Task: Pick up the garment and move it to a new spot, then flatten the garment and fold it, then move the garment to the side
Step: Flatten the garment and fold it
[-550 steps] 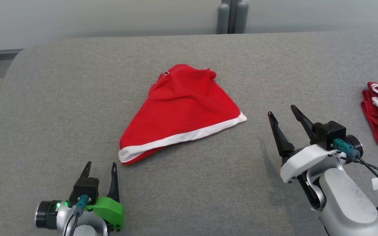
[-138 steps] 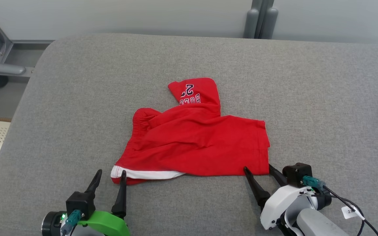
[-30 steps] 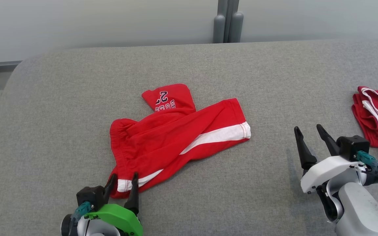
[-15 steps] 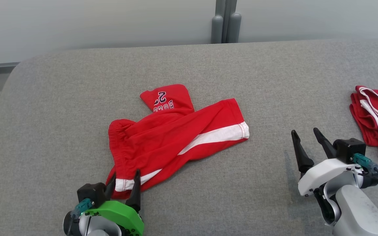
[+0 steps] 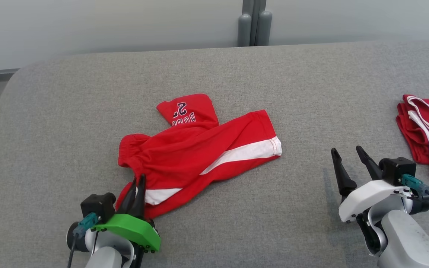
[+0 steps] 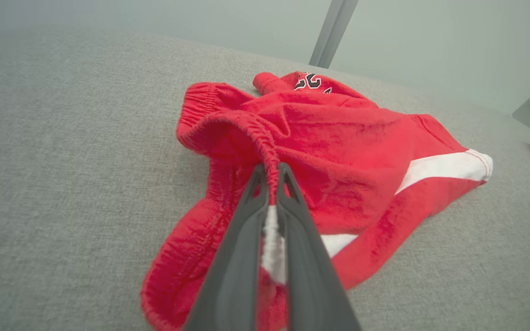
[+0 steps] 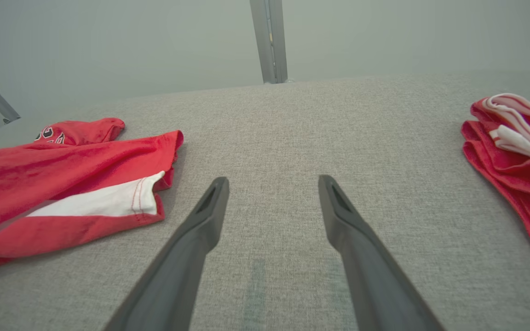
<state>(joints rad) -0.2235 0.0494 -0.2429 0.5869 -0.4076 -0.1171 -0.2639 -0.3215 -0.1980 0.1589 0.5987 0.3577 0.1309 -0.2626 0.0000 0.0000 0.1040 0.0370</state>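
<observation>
left gripper (image 5: 139, 178): clamped on garment (image 5: 196, 149) elastic edge | right gripper (image 5: 345, 149): fingers spread wide, over table (image 5: 311, 93), apart from garment

Soft, even light is falling from above in all three views; nothing is glaring and no patch is burning out. In the head view the desk (image 5: 237, 67) is showing its grey weave sharply. The right gripper (image 5: 346, 149) is casting a faint, blurred shadow on the desk to its left. The garment (image 5: 199, 149) is throwing a thin dark line along its near edge. Its red is reading heavily saturated, flattening the finer folds. In both wrist views the wide lens is bending the desk's far edge, and the wall (image 6: 108, 18) is dissolving into a hazy grey-green. The left gripper (image 6: 269, 168) is going soft close to the lens.
</observation>
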